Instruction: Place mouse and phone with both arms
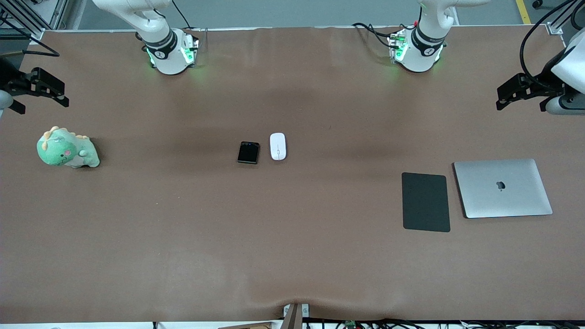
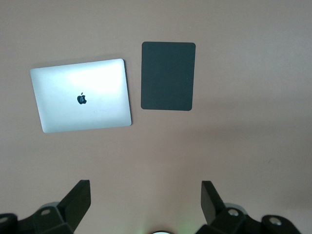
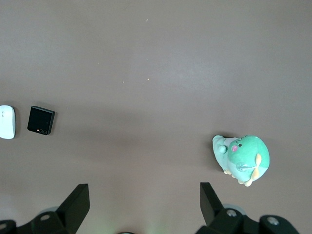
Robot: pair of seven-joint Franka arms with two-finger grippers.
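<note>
The white mouse (image 1: 278,146) and the small black phone (image 1: 248,152) lie side by side on the brown table's middle, the phone toward the right arm's end. Both also show in the right wrist view, the mouse (image 3: 7,122) at the frame edge and the phone (image 3: 41,120) beside it. My left gripper (image 1: 516,93) hangs open and empty high over the left arm's end of the table; its fingers (image 2: 78,200) are wide apart. My right gripper (image 1: 43,89) hangs open and empty high over the right arm's end, above a green plush toy (image 1: 66,148).
A matte black mouse pad (image 1: 425,202) and a closed silver laptop (image 1: 502,188) lie side by side toward the left arm's end; both show in the left wrist view, the pad (image 2: 168,76) and the laptop (image 2: 81,95). The plush (image 3: 242,159) sits toward the right arm's end.
</note>
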